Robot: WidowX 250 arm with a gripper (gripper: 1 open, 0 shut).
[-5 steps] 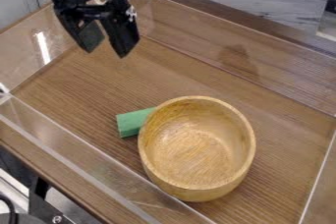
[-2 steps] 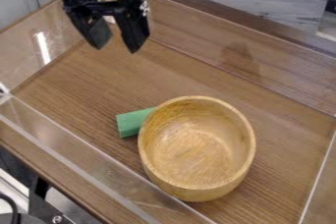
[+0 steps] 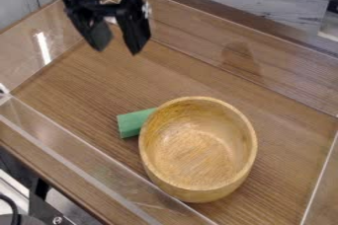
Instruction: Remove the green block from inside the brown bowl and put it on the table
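The green block [image 3: 133, 122] lies flat on the table [image 3: 199, 71], just left of the brown bowl [image 3: 199, 147] and partly hidden behind its rim. The bowl's inside shows only bare wood. My gripper [image 3: 114, 39] hangs at the upper left, well above and behind the block, its black fingers [image 3: 97, 32] spread open with nothing between them.
Clear plastic walls [image 3: 79, 165] run along the table's edges, one close in front of the bowl. A dark stain [image 3: 238, 56] marks the wood behind the bowl. Black hardware sits below the front left edge.
The gripper has drifted slightly to the right and stayed open. Block and bowl have not moved.
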